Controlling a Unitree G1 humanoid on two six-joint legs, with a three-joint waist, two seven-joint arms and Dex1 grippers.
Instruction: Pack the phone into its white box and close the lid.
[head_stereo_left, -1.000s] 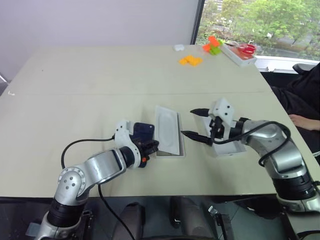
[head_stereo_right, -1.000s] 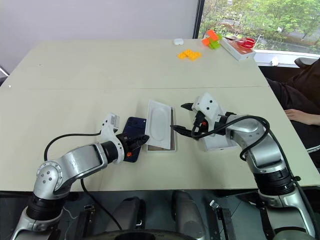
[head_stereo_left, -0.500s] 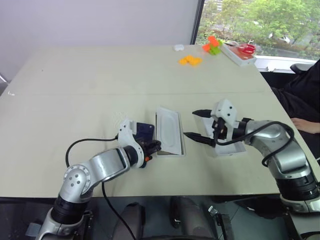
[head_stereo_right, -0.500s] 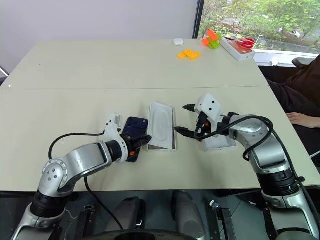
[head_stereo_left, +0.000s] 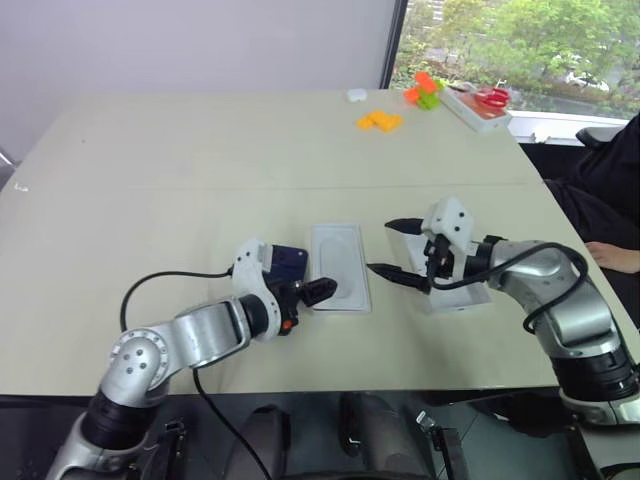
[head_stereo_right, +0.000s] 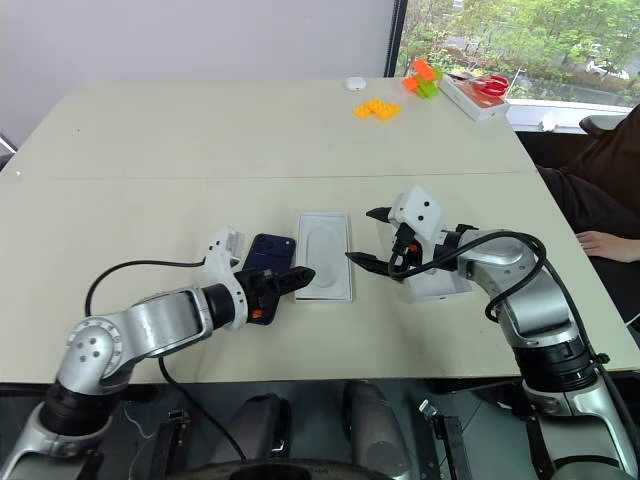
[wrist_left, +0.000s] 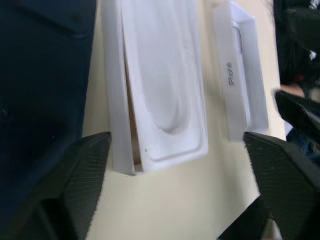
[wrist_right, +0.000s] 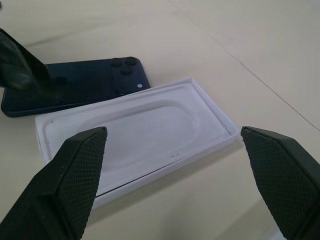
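1. I see the phone (head_stereo_right: 270, 253) flat on the desk (head_stereo_right: 200, 150), touching the white box (head_stereo_right: 326, 269).
2. Left gripper (head_stereo_right: 292, 279): fingers apart, empty. Right gripper (head_stereo_right: 368, 238): apart, empty.
3. I should clear the insert tray (wrist_right: 135, 135) before loading.

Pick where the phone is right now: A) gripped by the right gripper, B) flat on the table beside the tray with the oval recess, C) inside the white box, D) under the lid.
B: the phone lies flat on the table, alongside the tray, with no gripper on it.
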